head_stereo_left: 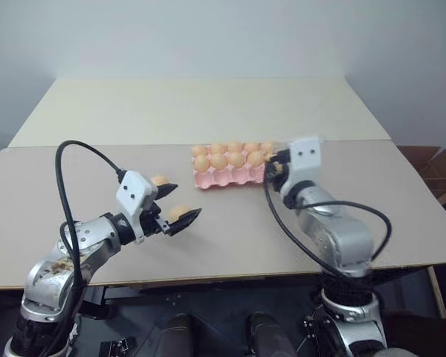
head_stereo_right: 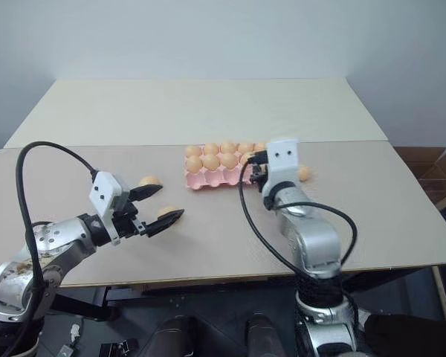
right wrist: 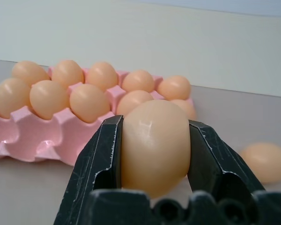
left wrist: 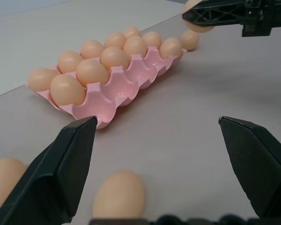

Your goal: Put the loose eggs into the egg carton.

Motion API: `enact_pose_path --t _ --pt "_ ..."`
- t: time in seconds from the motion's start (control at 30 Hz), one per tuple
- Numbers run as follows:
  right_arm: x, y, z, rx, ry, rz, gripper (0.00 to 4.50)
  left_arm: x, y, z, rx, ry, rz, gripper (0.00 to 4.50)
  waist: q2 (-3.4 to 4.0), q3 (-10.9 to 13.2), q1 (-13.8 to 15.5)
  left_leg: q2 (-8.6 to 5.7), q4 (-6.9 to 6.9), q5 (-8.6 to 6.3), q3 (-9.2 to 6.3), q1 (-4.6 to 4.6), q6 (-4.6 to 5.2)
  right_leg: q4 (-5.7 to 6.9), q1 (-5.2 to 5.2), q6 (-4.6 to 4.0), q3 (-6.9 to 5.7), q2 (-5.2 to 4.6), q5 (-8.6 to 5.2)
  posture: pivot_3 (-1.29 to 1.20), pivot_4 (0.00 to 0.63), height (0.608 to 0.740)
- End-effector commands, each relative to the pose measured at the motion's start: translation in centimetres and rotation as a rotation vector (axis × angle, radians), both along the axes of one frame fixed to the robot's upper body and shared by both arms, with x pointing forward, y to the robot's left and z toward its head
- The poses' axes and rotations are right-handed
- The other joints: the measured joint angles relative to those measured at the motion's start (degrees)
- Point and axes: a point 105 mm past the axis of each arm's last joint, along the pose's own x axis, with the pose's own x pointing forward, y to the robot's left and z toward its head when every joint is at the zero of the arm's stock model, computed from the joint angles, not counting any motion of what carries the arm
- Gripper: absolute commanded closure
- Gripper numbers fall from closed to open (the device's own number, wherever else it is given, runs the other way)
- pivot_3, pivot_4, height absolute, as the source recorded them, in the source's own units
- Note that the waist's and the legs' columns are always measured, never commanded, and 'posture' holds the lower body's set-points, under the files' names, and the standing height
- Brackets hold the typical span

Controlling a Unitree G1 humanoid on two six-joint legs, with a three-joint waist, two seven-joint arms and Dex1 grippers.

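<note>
While the left gripper (head_stereo_left: 180, 205) hangs wide over two smooth orange-tan eggs (left wrist: 119, 195), the flat pink moulded carton (head_stereo_left: 221, 178) sits mid-table and the right gripper (right wrist: 154, 140) pinches another egg (right wrist: 154, 145); squeezed harder, it might crack or slip.

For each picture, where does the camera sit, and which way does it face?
Left eye and right eye: on the head, looking forward and down at the table; both arms show.
Left wrist: behind the open left tool, facing the egg carton, two loose eggs near; the right tool shows beyond.
Right wrist: behind the right tool, shut on an egg, facing the carton.
Shared: both wrist views show the carton.
</note>
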Motion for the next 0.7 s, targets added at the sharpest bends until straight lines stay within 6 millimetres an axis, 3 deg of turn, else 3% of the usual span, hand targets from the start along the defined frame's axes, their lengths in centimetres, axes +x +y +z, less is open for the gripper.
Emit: enact_pose_path --t 0.03,0.67,0.7 --pt "0.7 0.9 1.4 -0.001 -0.069 0.023 2.82 -0.4 -0.2 1.4 0.005 -0.054 -0.005 0.0 0.0 0.0 0.1 0.0 -0.01 0.0 -0.02 -0.01 0.0 0.0 0.0 0.0 -0.02 0.0 0.0 0.0 0.15 0.74" --pt "3.3 2.4 -0.9 -0.03 -0.058 0.065 2.82 -0.7 0.2 1.5 0.02 -0.054 0.013 0.0 0.0 0.0 -0.3 0.0 -0.13 0.0 0.0 0.01 0.0 -0.02 -0.04 -0.01 0.0 -0.01 0.01 0.0 0.15 0.74" --pt "3.5 2.2 -1.1 -0.036 -0.053 0.059 2.47 -0.7 0.2 1.5 0.02 -0.053 0.013 0.0 0.0 0.0 -0.2 0.0 -0.14 0.0 0.0 0.01 0.0 -0.03 -0.04 -0.01 0.0 -0.01 0.0 0.0 0.15 0.74"
